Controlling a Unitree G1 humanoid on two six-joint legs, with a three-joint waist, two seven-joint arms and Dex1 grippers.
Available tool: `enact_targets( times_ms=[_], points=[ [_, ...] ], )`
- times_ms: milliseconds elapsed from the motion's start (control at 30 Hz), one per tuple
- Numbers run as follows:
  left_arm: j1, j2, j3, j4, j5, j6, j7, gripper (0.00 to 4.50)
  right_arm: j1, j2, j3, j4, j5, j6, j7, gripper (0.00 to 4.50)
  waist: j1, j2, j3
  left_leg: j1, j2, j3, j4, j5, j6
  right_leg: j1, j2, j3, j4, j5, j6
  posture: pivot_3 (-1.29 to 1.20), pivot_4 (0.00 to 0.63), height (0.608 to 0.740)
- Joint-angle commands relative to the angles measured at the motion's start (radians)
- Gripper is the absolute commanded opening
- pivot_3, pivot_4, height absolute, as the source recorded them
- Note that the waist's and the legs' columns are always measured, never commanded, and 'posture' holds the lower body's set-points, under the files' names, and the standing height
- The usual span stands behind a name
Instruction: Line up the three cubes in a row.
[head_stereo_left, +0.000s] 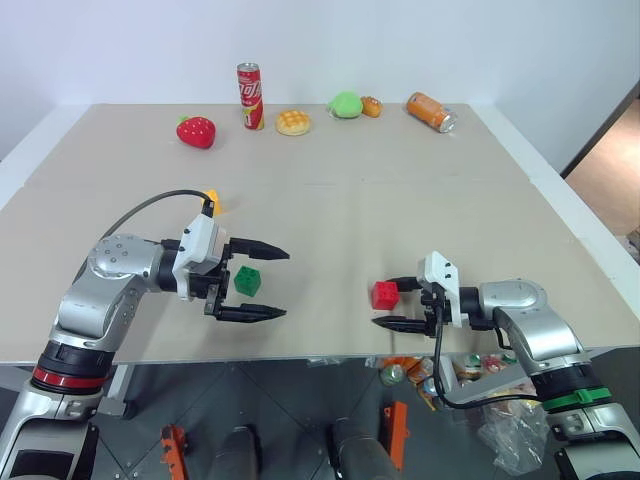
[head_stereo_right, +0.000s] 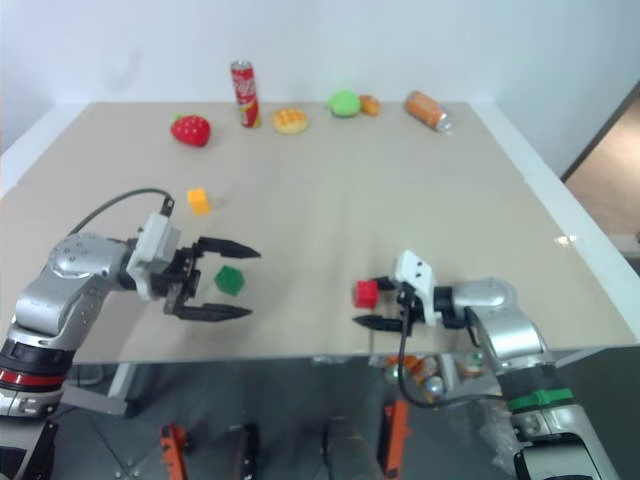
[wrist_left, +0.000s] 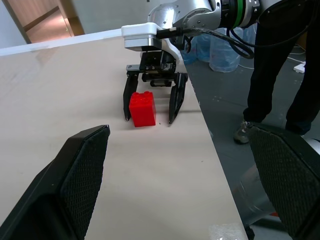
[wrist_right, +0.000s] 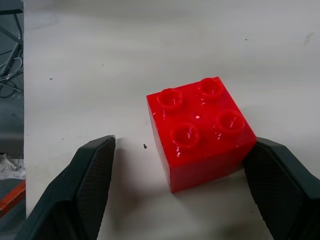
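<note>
The green cube (head_stereo_left: 248, 281) rests on the table below the two spread fingers of my left gripper (head_stereo_left: 286, 284), which is open and points right; no finger visibly presses on it. The red cube (wrist_right: 200, 130) sits near the table's front edge inside my right gripper (head_stereo_left: 380, 303), also open and pointing left. One finger (wrist_right: 280, 185) stands right at the cube's corner, while the other finger (wrist_right: 90, 180) is clearly apart from it. In the left wrist view the red cube (wrist_left: 142, 109) stands between those same fingers. The yellow-orange cube (head_stereo_right: 199, 200) lies alone, farther back on the left.
Along the far edge of the table (head_stereo_left: 330, 210) are a strawberry toy (head_stereo_left: 196, 131), an upright red can (head_stereo_left: 248, 96), a bun (head_stereo_left: 293, 122), a green toy (head_stereo_left: 346, 104) and a lying orange can (head_stereo_left: 431, 112). A person's legs (wrist_left: 280, 60) stand beside the table's front edge.
</note>
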Motion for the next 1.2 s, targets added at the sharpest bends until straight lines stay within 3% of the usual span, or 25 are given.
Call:
enact_targets(
  times_ms=[33,200,233,567,733,967,1200],
  points=[
    [0.004,-0.001,0.024,-0.026,-0.012,0.002,0.022,4.5,-0.003,0.004,-0.003,-0.005,0.006,-0.016,0.014,3.12,0.0,0.0,0.0,0.0,0.0,0.0,0.0,0.0,0.0,0.0,0.0,0.0,0.0,0.0,0.0,0.0,0.15,0.74],
    [0.032,-0.007,0.051,-0.038,-0.017,0.011,0.081,4.5,-0.036,0.03,-0.007,0.036,0.003,-0.031,-0.001,1.45,0.0,0.0,0.0,0.0,0.0,0.0,0.0,0.0,0.0,0.0,0.0,0.0,0.0,0.0,0.0,0.0,0.15,0.74],
    [0.04,-0.004,0.056,-0.041,-0.017,0.011,0.086,4.5,-0.041,0.032,-0.006,0.042,0.001,-0.034,-0.001,1.29,0.0,0.0,0.0,0.0,0.0,0.0,0.0,0.0,0.0,0.0,0.0,0.0,0.0,0.0,0.0,0.0,0.15,0.74],
    [0.162,0.091,0.156,-0.055,-0.031,0.045,0.11,4.5,-0.198,0.089,0.062,0.184,-0.061,-0.126,0.055,1.28,-0.004,0.0,0.0,0.001,0.001,0.001,0.0,0.0,0.0,0.0,0.0,0.0,0.0,0.001,-0.001,0.0,0.15,0.74],
    [0.241,0.126,0.226,-0.102,-0.053,0.052,0.136,4.5,-0.385,0.145,0.134,0.386,-0.109,-0.25,0.187,1.28,-0.008,0.0,0.0,0.001,0.001,0.001,0.0,0.0,0.0,-0.001,0.0,0.0,0.0,0.001,-0.001,0.0,0.15,0.74],
    [0.38,0.133,0.313,-0.27,-0.096,0.116,0.23,4.5,-0.518,0.192,0.16,0.626,-0.165,-0.4,0.285,1.28,0.0,0.0,0.0,0.0,0.001,0.001,-0.002,0.0,0.0,-0.001,0.0,0.0,0.0,-0.002,-0.001,0.0,0.15,0.74],
    [0.473,0.132,0.402,-0.375,-0.161,0.175,0.314,4.5,-0.595,0.24,0.138,0.859,-0.245,-0.508,0.182,1.28,-0.005,0.0,0.0,0.001,0.002,0.001,-0.003,0.0,0.0,-0.001,0.0,-0.001,0.0,-0.001,-0.004,0.0,0.15,0.74]
  ],
)
